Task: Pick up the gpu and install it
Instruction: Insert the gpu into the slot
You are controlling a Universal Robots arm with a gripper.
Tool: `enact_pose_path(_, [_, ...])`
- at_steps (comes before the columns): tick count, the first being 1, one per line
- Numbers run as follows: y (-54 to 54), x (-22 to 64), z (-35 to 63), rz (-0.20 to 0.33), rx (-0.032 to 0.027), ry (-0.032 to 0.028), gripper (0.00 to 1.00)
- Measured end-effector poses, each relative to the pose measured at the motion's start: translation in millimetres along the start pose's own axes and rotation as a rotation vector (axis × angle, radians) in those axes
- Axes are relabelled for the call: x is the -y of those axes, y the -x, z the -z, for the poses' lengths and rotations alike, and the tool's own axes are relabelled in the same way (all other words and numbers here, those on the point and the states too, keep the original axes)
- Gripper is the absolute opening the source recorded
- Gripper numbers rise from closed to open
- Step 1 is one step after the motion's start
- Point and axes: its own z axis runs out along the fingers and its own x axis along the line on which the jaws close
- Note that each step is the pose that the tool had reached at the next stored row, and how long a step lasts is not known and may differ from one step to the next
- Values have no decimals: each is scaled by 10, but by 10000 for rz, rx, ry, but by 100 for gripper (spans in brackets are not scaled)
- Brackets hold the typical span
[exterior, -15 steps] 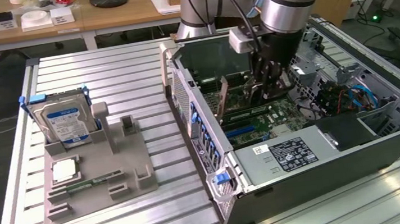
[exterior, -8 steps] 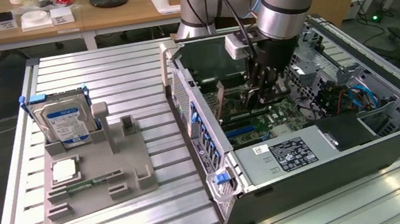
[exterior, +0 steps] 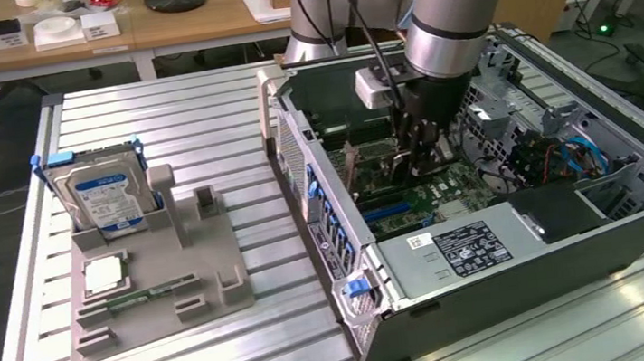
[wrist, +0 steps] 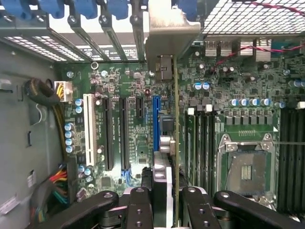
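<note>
Jaws [wrist: 164, 191] clamped on the gpu [wrist: 172, 129], gripping its long edge. I'm down inside the open PC case [exterior: 515, 277], card edge-on above the motherboard [wrist: 238, 95]. Its metal end bracket [wrist: 169, 31] sits by the rear slot openings. The card hangs just beside the blue slot [wrist: 156, 124], and I can't tell if it's seated. To do this well, I reckon: keep the card square to the board, line the contact edge along the slot, get the bracket tab into its rear gap, then push straight down with no twist. A tilt would jam one end.
</note>
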Motion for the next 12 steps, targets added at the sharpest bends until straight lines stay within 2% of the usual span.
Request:
enact_pose_path(8, [-13, -27, -142, 0, -4, 0, 29])
enact_pose_path(12, [-15, -64, -195, 1, -38, -1, 29])
